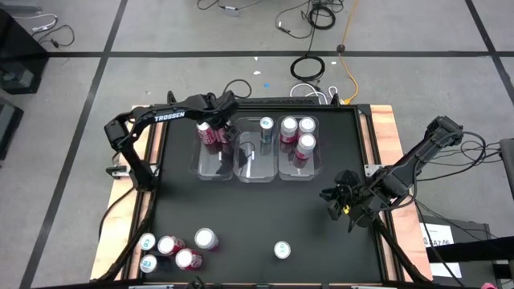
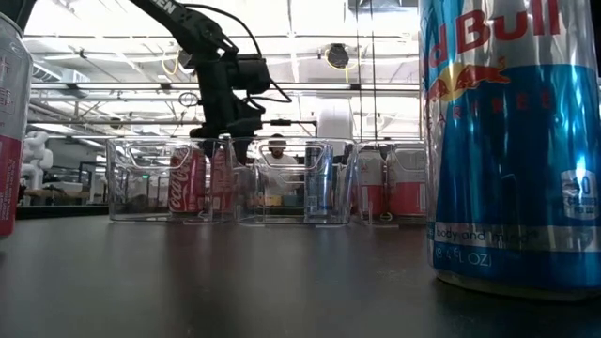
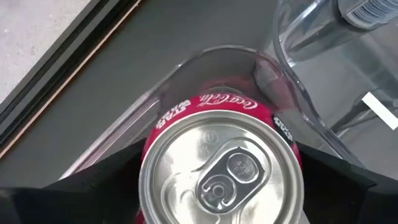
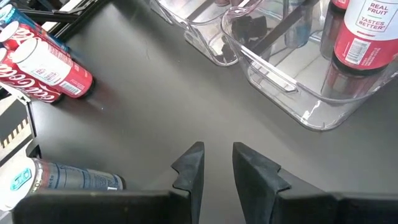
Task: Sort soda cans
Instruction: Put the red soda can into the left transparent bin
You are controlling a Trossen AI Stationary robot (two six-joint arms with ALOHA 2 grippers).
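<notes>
Your left hand (image 1: 210, 127) sits over the left of three clear bins (image 1: 215, 166) at the far middle of the table (image 1: 265, 213), its fingers spread on either side of a red Coca-Cola can (image 3: 221, 171). You cannot tell from the wrist view whether the pads touch it. That can stands upright, long axis vertical, silver top and pull tab facing up at your wrist camera, near the bin's far right corner. A second red can (image 1: 223, 137) stands just beside it in the same bin.

The middle bin (image 1: 253, 168) holds one upright blue can (image 1: 266, 128). The right bin (image 1: 299, 168) holds three pink cans (image 1: 304, 146), all upright with their tops up.

Your right hand (image 1: 339, 198) waits at the table's right edge, its two fingers close together with a narrow gap and nothing between them.

At the near left corner a cluster of unsorted cans (image 1: 173, 249), red ones and blue ones, stands upright with the tops showing as circles from above. One more blue can (image 1: 282, 250) stands alone, upright, near the front edge toward the middle; it fills the right side of the low view
</notes>
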